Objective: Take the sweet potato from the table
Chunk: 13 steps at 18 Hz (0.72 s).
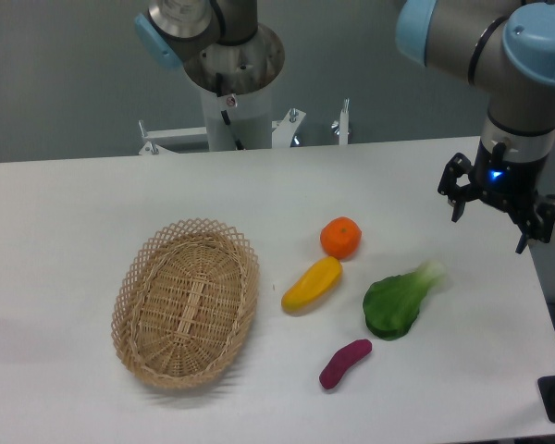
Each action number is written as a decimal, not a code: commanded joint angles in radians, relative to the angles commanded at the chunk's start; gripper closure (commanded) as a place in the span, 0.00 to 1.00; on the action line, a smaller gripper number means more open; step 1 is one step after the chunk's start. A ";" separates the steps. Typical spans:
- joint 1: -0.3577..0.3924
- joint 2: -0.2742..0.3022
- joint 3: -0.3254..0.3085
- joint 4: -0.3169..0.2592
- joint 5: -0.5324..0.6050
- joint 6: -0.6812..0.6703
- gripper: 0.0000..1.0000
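A wicker basket sits toward the table's left. The sweet potato, small, smooth, magenta and slightly curved, lies near the front edge, below a yellow vegetable, an orange fruit and a leafy green. The gripper hangs well apart over the right edge, fingers spread, holding nothing.

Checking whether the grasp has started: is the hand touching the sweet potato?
Apart. The fixed camera shows the hand raised near the table's right edge, with the leafy green between it and the sweet potato.
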 joint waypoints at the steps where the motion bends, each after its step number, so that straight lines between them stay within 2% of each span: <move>1: -0.005 0.000 -0.006 0.006 -0.002 0.000 0.00; 10: -0.037 -0.002 -0.024 0.020 -0.002 -0.099 0.00; 13: -0.078 -0.012 -0.035 0.058 -0.002 -0.182 0.00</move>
